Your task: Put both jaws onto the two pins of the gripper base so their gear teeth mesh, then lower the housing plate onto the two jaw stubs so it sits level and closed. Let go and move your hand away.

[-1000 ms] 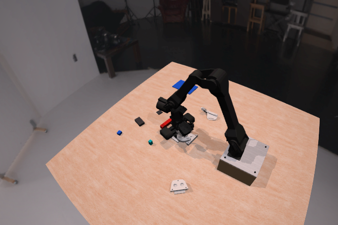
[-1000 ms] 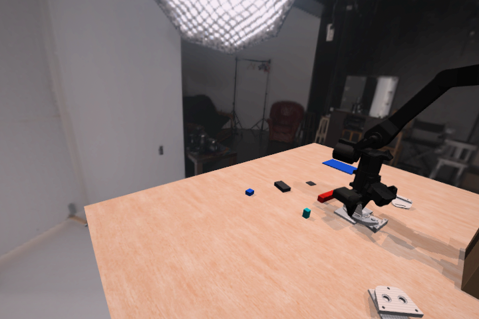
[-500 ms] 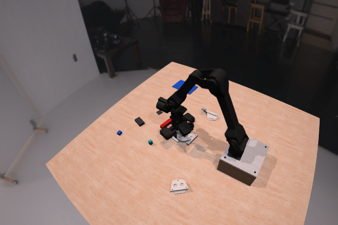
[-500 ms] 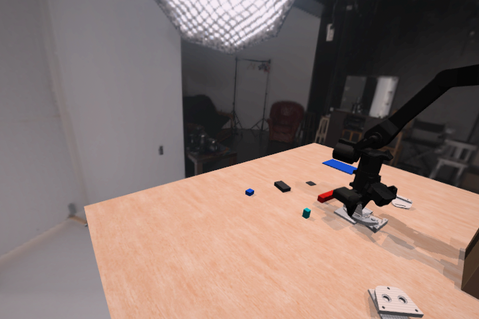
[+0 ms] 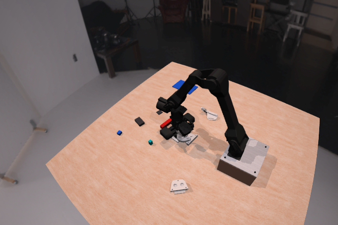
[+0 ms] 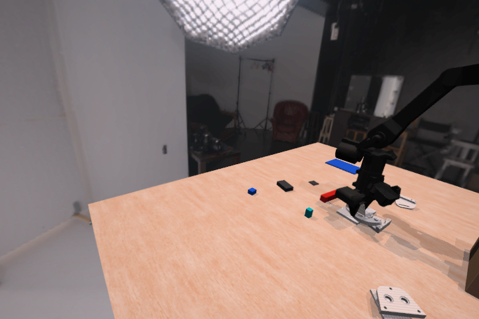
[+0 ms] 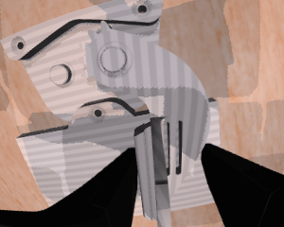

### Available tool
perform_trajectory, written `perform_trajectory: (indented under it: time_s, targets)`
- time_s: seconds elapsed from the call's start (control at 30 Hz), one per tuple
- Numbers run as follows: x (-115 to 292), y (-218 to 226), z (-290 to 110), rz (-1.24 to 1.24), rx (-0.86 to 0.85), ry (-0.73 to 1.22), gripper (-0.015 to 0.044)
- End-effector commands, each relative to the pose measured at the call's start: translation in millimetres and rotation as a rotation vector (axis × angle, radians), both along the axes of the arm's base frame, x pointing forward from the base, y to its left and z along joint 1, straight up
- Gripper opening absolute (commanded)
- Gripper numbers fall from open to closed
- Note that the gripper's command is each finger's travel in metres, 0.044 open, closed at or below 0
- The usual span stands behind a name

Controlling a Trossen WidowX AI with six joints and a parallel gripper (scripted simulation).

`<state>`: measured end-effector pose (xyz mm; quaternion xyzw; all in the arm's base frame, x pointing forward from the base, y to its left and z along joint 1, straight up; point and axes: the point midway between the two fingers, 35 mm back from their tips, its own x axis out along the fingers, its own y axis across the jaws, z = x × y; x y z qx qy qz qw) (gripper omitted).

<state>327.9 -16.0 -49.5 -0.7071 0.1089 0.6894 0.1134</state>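
The table [image 5: 126, 164] [image 6: 209, 244] is warmly and evenly lit against a dim, dark room. In the exterior view a gridded softbox [image 6: 232, 22] glows overhead, its middle nearly white. Soft, overlapping shadows spread beside the arm [image 5: 229, 111] [image 6: 417, 109], whose black surfaces show little detail. The background is slightly blurred. Patchy shadows cross the grey parts in the wrist view, where edges look somewhat soft and jagged.

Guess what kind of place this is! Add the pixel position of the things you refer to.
Maybe a photo or film studio. A big glowing light with a grid [image 6: 232, 22] hangs overhead, thin metal stands [image 6: 239, 90] stand at the back, and there's an old red armchair [image 5: 173, 10] [image 6: 289, 120].
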Motion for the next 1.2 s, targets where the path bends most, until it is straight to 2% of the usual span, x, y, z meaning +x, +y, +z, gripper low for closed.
perform_trajectory:
  time_s: [0.0, 0.13, 0.27, 0.73, 0.97, 1.13, 1.17]
  targets:
    - [0, 0, 0, -0.006, -0.003, -0.002, 0.0134]
    - [0, 0, 0, -0.006, -0.003, -0.002, 0.0134]
    - [0, 0, 0, 0.0, 0.0, 0.0, 0.0224]
    - [0, 0, 2, 0.0, 0.0, 0.0, 0.0224]
    - [-1, 0, 67, -0.006, -0.003, -0.002, 0.0224]
    - [2, 0, 62, 0.0, -0.001, -0.014, 0.0224]
    - [2, 0, 64, 0.0, -0.001, -0.014, 0.0198]
